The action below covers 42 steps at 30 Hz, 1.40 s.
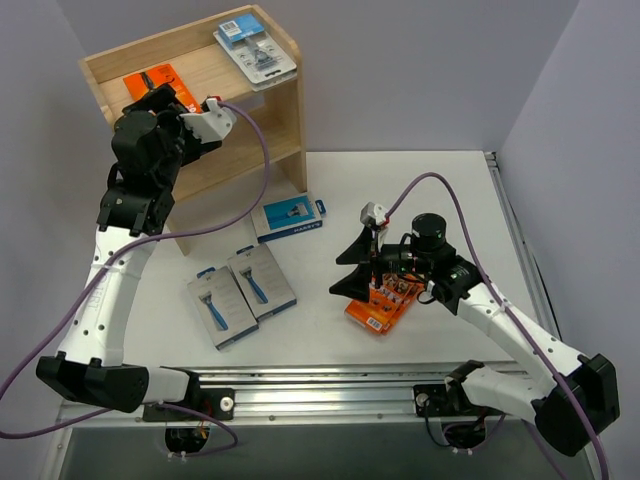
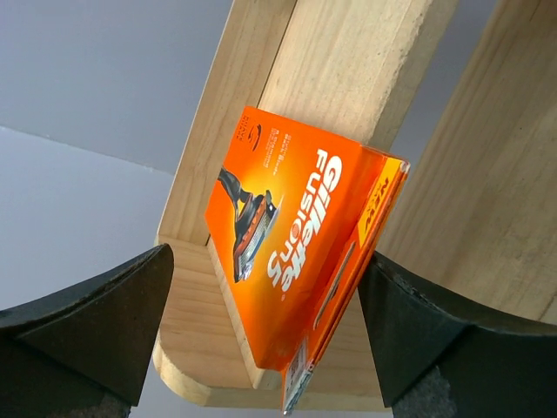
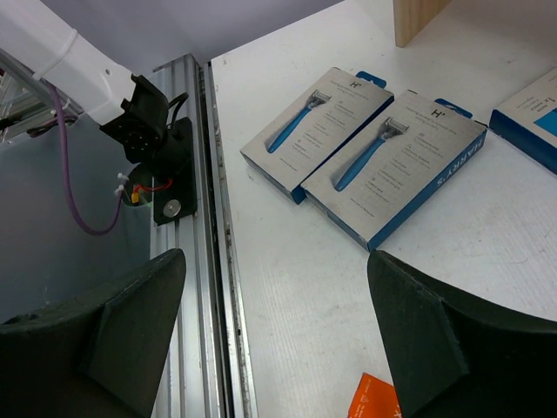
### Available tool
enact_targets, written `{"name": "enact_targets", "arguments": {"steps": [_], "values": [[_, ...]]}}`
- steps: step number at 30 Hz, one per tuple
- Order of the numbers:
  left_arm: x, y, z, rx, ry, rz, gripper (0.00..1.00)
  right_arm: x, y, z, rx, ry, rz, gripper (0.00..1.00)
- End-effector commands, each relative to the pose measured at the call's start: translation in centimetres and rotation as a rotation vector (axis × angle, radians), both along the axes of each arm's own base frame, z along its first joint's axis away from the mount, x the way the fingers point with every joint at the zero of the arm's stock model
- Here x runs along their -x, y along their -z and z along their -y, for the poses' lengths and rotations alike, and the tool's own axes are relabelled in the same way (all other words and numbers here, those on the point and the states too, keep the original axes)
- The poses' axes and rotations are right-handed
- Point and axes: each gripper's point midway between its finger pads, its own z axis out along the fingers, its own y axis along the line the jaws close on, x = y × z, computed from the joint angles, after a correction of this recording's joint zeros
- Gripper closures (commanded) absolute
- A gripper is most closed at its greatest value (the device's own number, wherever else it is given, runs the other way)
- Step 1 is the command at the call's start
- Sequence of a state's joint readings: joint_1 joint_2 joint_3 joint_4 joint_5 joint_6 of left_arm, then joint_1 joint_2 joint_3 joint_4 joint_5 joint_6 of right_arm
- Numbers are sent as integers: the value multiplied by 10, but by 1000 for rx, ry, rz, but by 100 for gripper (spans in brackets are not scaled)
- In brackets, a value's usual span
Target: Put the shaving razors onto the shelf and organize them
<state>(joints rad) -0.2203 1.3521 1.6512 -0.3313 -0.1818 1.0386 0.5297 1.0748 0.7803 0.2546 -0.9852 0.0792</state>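
The wooden shelf (image 1: 205, 65) stands at the back left. An orange razor box (image 1: 148, 79) lies on its top at the left, and a clear blister pack (image 1: 256, 48) lies at the right. My left gripper (image 1: 166, 97) is open around the orange box (image 2: 296, 244). The right finger (image 2: 418, 331) touches the box's edge and the left finger is apart from it. The box leans tilted on the shelf top (image 2: 196, 348). My right gripper (image 1: 352, 272) is open above the table, beside a second orange pack (image 1: 381, 308). That pack's corner shows in the right wrist view (image 3: 374, 402).
Two grey-and-blue razor boxes (image 1: 222, 308) (image 1: 262, 280) lie side by side left of centre; they also show in the right wrist view (image 3: 318, 126) (image 3: 396, 170). A blue box (image 1: 290, 217) lies near the shelf's foot. A metal rail (image 1: 330, 385) runs along the near edge.
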Motion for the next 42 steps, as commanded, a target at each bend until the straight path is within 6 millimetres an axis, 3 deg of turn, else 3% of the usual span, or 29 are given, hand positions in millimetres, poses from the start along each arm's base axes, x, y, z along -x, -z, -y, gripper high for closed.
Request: {"name": "enact_targets", "arguments": {"steps": [1,6,16,19,22,26,28,30,32,33,36,37,38,39,40,41,42], "values": [[25,-50,-2,76,24,123,6,4,-20,1,-50,-24,67,20],[38,-62,1,111,57,139,6,6,-21,1,-56,-26,69,20],[71,-67,19,212,182,101,6,10,-23,2,-64,-38,59,20],[88,-83,28,320,244,125,6,8,-32,2,-83,-19,56,20],[114,-113,37,498,330,207,6,-4,-51,0,-106,42,61,21],[136,-129,41,693,382,246,6,-20,-88,-7,-188,95,72,25],[142,-128,33,789,344,265,6,-27,-121,-11,-250,99,118,29],[140,-116,14,854,227,276,6,-40,-132,-21,-259,107,83,33],[145,-106,-16,930,67,326,5,-52,-157,-34,-266,119,79,37],[145,-97,-21,974,26,326,5,-64,-166,-39,-267,166,97,39],[147,-58,-38,1102,-107,322,3,-88,-199,-65,-265,235,125,39],[148,-31,-41,1149,-148,299,3,-94,-210,-71,-271,250,131,39],[150,-18,-45,1192,-180,305,2,-100,-229,-87,-290,249,142,39],[163,-12,-50,1274,-188,345,2,-113,-238,-91,-305,305,138,39],[156,26,-50,1279,-237,293,1,-118,-247,-97,-317,319,142,39],[159,40,-51,1305,-255,286,1,-135,-235,-112,-298,327,118,39],[168,48,-53,1357,-259,300,0,-132,-265,-118,-349,320,145,39]]}}
